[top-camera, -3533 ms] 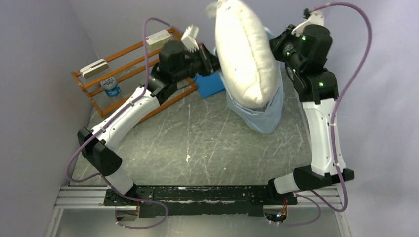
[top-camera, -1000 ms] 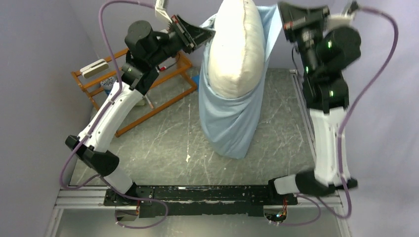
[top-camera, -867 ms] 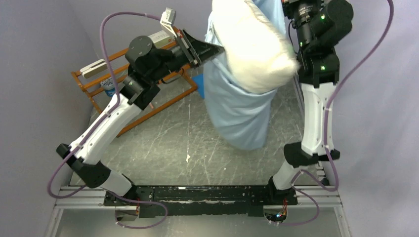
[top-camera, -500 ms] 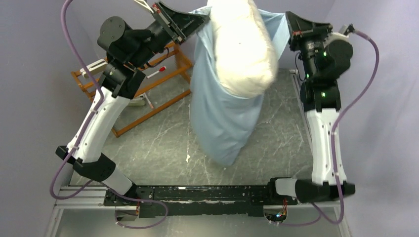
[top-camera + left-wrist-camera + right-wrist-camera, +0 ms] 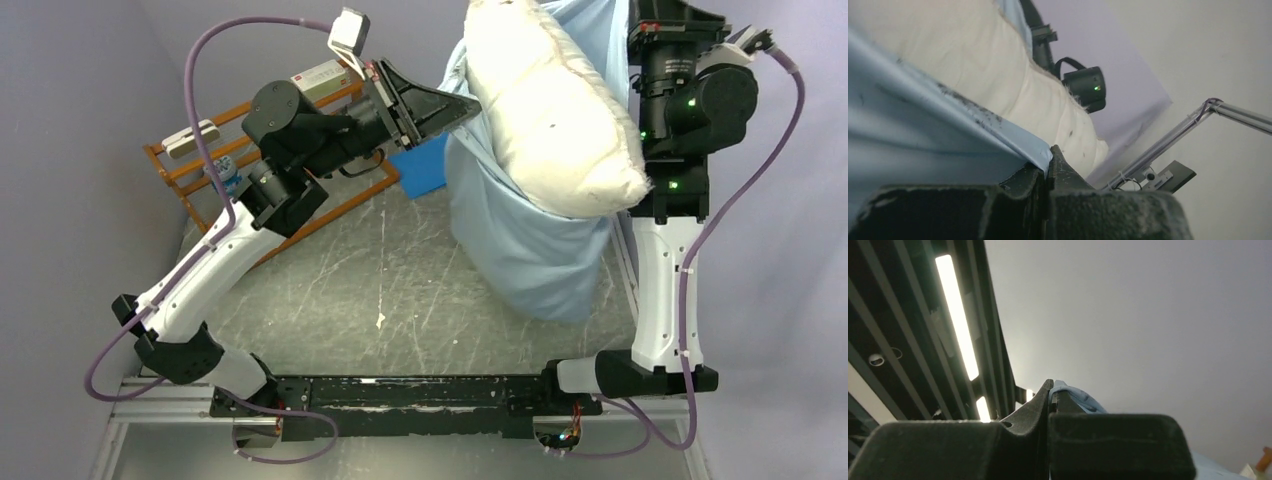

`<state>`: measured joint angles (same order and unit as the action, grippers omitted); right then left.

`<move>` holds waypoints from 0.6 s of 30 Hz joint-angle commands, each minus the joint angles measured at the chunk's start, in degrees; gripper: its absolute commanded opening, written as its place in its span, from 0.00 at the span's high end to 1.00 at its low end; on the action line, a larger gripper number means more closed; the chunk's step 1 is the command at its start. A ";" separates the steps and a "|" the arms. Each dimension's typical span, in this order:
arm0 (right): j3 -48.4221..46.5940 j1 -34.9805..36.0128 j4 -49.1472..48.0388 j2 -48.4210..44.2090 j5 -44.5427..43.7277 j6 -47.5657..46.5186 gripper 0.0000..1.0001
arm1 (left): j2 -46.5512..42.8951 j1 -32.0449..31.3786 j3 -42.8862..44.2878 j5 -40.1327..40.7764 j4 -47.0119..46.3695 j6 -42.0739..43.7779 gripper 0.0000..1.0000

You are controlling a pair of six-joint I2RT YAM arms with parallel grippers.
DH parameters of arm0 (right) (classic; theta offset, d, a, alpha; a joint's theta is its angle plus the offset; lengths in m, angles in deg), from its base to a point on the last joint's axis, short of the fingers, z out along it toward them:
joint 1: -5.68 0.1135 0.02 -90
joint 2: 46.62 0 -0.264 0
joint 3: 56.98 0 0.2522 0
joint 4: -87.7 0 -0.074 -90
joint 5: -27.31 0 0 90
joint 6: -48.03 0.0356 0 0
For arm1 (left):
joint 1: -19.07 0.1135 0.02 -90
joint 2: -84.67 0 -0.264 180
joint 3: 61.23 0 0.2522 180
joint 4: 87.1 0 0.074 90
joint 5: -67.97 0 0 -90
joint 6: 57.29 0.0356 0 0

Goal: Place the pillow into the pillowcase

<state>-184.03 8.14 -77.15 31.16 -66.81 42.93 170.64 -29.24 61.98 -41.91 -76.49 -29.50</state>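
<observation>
Hanging lot: pillow in pillowcase mouth, two arms

1. Pillow [image 5: 555,120]: white, plump, raised above the table [image 5: 380,290] at 1 o'clock in the top view, tilted. It sits in the sack's open mouth with most of it uncovered.
2. Pillowcase [image 5: 530,250]: pale blue, sagging beneath the pillow toward 5 o'clock.
3. Left gripper [image 5: 1048,161]: at 11 o'clock, jaws pressed together on the case's hem.
4. Right gripper [image 5: 1052,390]: at 1 o'clock, jaws pinched on a blue fold.
5. Wooden rack [image 5: 200,190]: at 10 o'clock.
</observation>
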 commanded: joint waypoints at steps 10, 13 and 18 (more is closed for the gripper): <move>-1.07 -1.49 10.28 -2.23 -13.30 -12.77 1.00 | -1.71 26.38 5.00 -3.47 -1.32 -8.23 0.95; -4.77 -2.16 13.97 1.52 -14.64 -12.96 1.00 | -2.48 32.52 -0.24 -9.73 -5.80 -14.08 0.95; -0.85 -11.87 15.18 2.24 -8.55 -8.92 1.00 | -3.36 43.67 -4.64 -15.16 -9.71 -20.53 0.95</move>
<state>-186.30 6.55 -60.14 33.43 -66.37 32.53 171.38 3.76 58.57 -55.03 -76.21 -42.20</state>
